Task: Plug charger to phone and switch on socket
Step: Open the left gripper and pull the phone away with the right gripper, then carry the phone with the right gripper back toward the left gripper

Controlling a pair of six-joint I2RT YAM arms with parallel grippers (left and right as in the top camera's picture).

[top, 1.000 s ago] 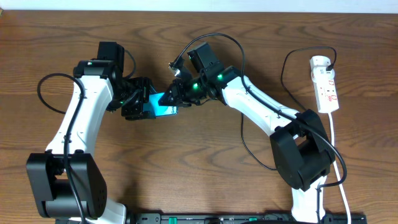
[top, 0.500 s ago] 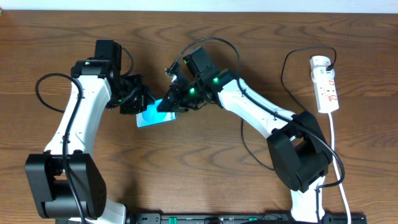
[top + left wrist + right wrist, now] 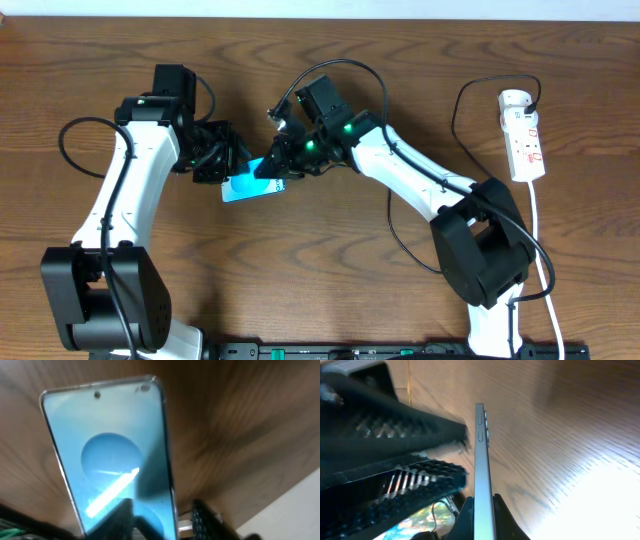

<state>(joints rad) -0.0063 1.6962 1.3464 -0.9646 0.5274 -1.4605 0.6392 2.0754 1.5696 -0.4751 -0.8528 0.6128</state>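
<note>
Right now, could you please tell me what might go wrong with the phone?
The phone sits at one end only in the right gripper, so it could slip. The left gripper is close beside it; a push there might twist it loose.

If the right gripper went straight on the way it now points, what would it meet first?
Most likely the left gripper, just beyond the phone held in the right gripper; how near is unclear.
</note>
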